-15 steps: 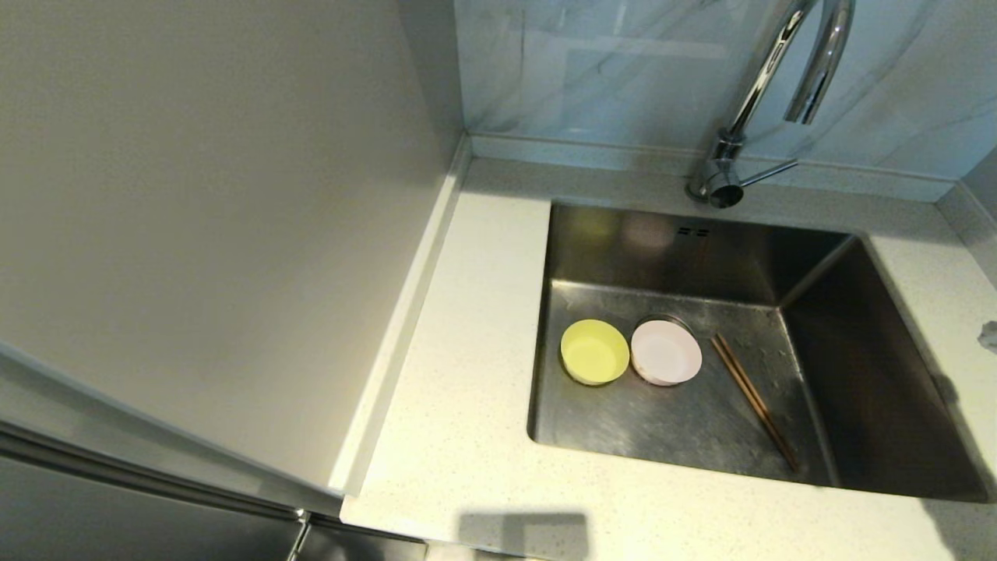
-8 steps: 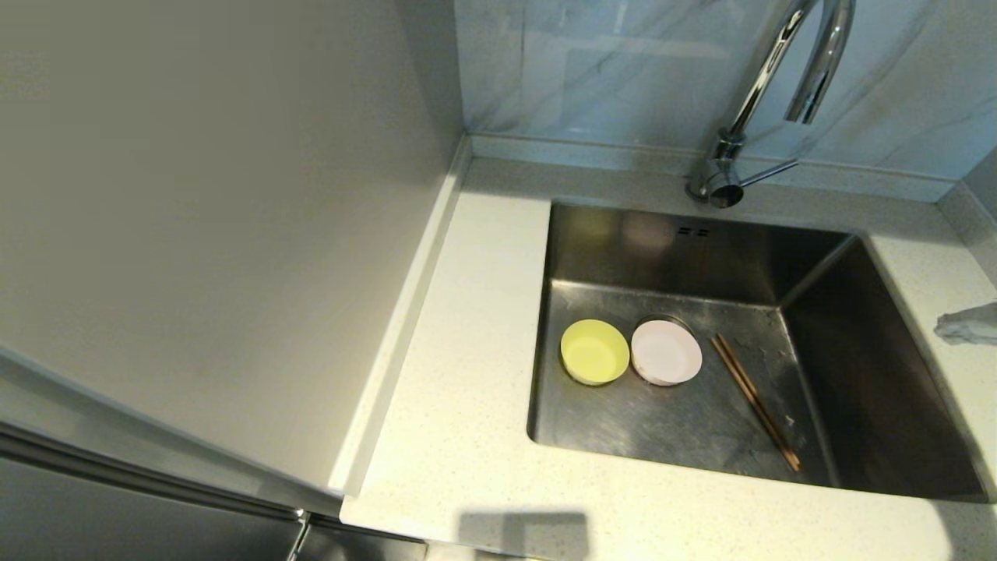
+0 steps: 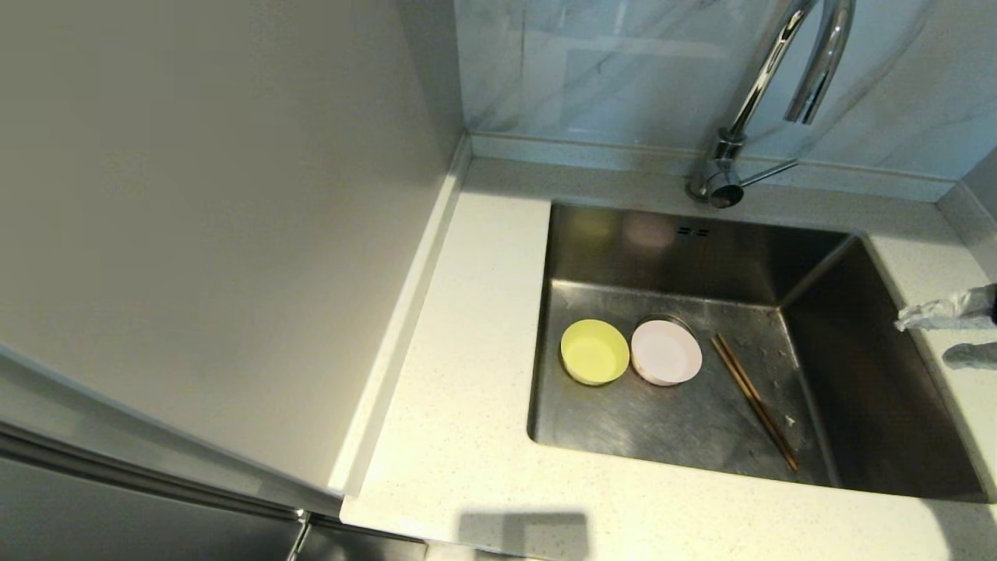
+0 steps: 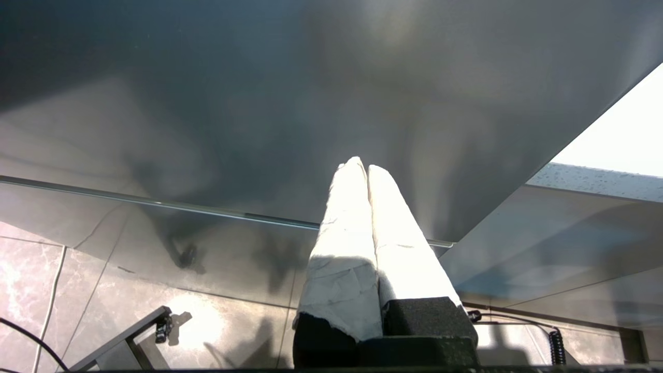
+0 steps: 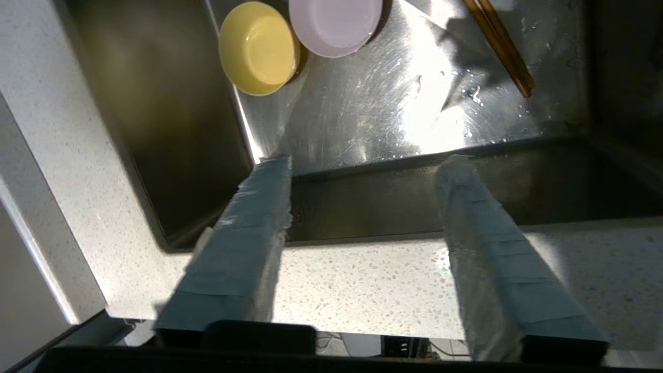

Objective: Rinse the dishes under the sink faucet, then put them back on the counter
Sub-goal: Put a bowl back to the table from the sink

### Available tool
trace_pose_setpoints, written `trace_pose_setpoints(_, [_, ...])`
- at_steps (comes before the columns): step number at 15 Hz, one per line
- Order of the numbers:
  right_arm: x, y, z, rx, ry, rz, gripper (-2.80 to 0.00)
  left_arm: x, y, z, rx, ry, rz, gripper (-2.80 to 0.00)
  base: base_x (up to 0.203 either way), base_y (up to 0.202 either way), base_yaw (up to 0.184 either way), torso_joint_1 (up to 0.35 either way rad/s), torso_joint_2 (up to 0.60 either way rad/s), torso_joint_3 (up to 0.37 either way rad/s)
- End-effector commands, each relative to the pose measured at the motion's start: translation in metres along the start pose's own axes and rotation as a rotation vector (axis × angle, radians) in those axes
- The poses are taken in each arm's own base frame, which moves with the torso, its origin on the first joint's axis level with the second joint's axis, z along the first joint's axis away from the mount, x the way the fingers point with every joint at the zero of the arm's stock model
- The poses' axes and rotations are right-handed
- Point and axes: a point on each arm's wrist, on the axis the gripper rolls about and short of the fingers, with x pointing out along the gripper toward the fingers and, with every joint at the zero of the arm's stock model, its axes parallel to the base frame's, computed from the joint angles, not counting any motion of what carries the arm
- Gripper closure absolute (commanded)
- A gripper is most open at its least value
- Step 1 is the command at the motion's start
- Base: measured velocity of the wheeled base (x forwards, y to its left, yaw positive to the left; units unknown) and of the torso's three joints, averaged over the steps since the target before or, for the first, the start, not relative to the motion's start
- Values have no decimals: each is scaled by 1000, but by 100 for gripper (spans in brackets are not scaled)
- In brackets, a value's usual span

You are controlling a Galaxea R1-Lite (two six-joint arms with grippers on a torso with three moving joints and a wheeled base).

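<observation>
The yellow-green bowl [image 3: 594,351] and the pale pink bowl [image 3: 666,353] sit side by side on the floor of the steel sink [image 3: 857,374]. The brown chopsticks [image 3: 754,399] lie to their right. The chrome faucet [image 3: 748,101] arches over the back rim. My right gripper [image 3: 923,340] reaches in from the right edge, above the counter [image 3: 467,351] strip beside the sink's right rim. It is open and empty. Its wrist view shows the gripper [image 5: 365,163] over the rim, with the yellow-green bowl [image 5: 259,47], pink bowl [image 5: 335,23] and chopsticks [image 5: 500,46] beyond. My left gripper [image 4: 360,167] is shut and empty, parked low.
A plain grey-beige wall panel [image 3: 195,234] stands along the counter's left side. Marble-look backsplash [image 3: 607,70] runs behind the faucet. The faucet's thin lever [image 3: 767,173] points right. In the left wrist view a dark cabinet panel [image 4: 311,93] faces the fingers, with tiled floor [image 4: 52,280] below.
My right gripper has come further into the head view from the right edge, moving left toward the sink's right rim. The bowls and chopsticks have not moved.
</observation>
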Motion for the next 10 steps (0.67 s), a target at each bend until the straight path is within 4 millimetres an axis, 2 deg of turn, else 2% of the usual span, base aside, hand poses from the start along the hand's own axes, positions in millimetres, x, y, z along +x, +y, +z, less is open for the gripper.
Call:
trace_pose_setpoints(1, [13,3,-2,-19,28,17,-280,0,0,0,-1,-3,1,0,0,0,0,0,0,0])
trace_pose_setpoints(4, [59,4,-12,-147,43,-4,-280,0,0,0,-1,-3,1,0,0,0,0,0,0,0])
trace_pose_setpoints(7, [106,8,-4,-388,21,-10,-280,0,0,0,-1,-3,1,0,0,0,0,0,0,0])
trace_pose_setpoints(10, [148,9,0,-481,2,-77,-280,0,0,0,-1,-3,1,0,0,0,0,0,0,0])
